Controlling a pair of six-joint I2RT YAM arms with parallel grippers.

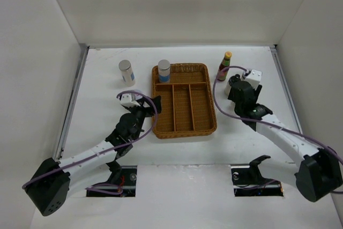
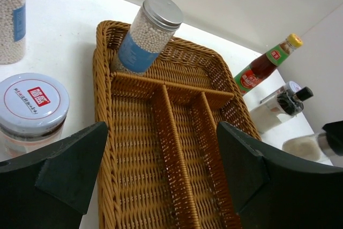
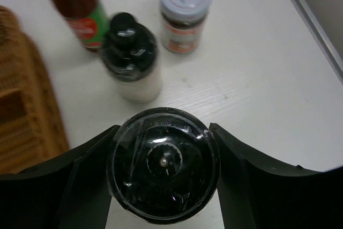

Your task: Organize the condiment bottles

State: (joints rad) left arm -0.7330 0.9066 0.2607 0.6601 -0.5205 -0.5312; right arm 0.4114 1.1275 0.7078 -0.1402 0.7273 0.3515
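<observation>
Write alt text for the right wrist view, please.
The right gripper is closed around a dark-lidded bottle seen from above. Beyond it stand a black-capped bottle, a grey-lidded jar and a red sauce bottle; wicker tray at left.

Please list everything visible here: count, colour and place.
wicker tray: one, brown, table's middle.
silver-capped jars: two, white; one jar in the tray's far compartment, one jar left of the tray.
grey-lidded shakers: two; one shaker at the tray's near-left side, one shaker right of the tray.
sauce bottle: one, dark red, yellow cap, right of the tray.
black-capped bottle: one, white contents, beside the sauce bottle.
dome-capped bottle: one, white, black cap, right of the tray, gripped.
table: one, white.
left gripper: black, open, over the tray's left rim.
right gripper: black, shut on the dome-capped bottle.
</observation>
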